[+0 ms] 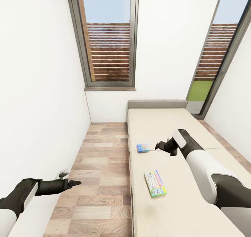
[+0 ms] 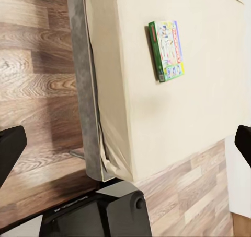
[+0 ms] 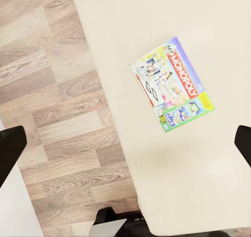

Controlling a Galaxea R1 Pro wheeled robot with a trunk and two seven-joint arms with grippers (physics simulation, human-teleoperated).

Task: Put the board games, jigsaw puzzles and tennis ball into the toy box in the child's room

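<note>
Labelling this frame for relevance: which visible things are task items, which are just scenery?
Task items:
- light blue board game
- Monopoly board game
- bed they lie on

Scenery:
- wood floor
- two windows
- white wall
</note>
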